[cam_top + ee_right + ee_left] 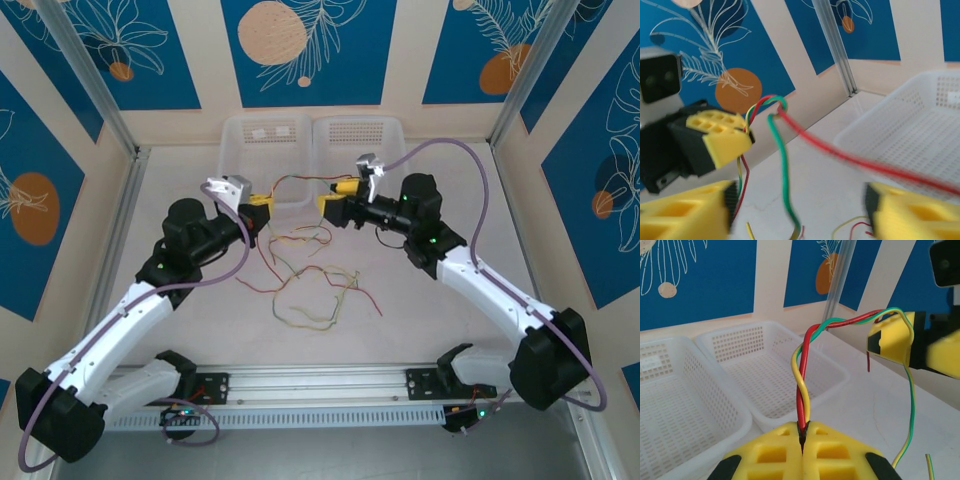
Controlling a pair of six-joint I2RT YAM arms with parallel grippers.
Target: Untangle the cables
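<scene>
**Red and yellow-green thin wavy cables [312, 268]: one tangled lot, part lifted, part lying on the table**

Yellow-fingered left gripper [803, 434] is clamping the lower end of a twisted strand of red, yellow and green cables, with its jaws pressed together on it. From that pinch the strand is rising and arching across to the yellow-fingered right gripper [800, 206]. The right gripper is standing with its jaws wide apart. In the right wrist view a blurred red cable is running past above its right-hand finger, and a green one is hanging down between the two fingers. From above, both grippers are facing each other near together, just in front of two white perforated plastic baskets [240, 150] at the far edge. The remaining cables are lying in loose, overlapping loops on the pale tabletop [420, 330] between the two arms.
</scene>
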